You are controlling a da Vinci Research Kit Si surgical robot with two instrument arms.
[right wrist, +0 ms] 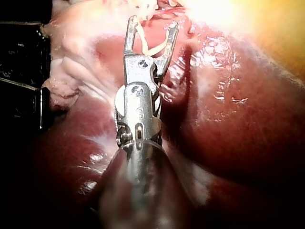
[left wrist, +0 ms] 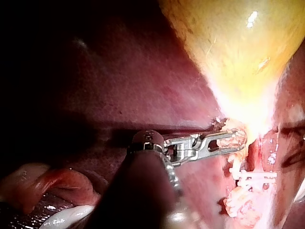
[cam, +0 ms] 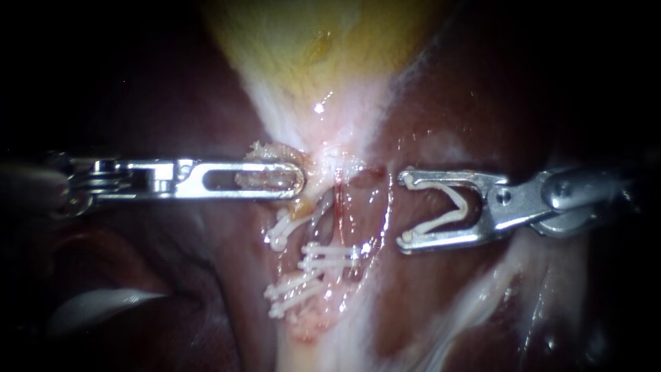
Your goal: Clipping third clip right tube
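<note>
While the left instrument's pincer point(cam: 275, 178) is closed flat on a tuft of pale tissue point(cam: 272, 151) at the neck of the gallbladder point(cam: 303, 41), the right instrument's pincer point(cam: 406, 210) stands wide, both halves bearing on an open white clip point(cam: 447, 210) seated between them. Its mouth faces the right tube point(cam: 340, 207), a thin reddish strand just beside it and not yet inside. Applied clips point(cam: 323, 256) cross the tubes lower down, over the liver point(cam: 441, 296).

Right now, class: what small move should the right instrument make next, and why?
Probably advance the right instrument toward the tubes: the open clip in its jaws stands short of them, while the left instrument grips tissue beside the clips already placed.
</note>
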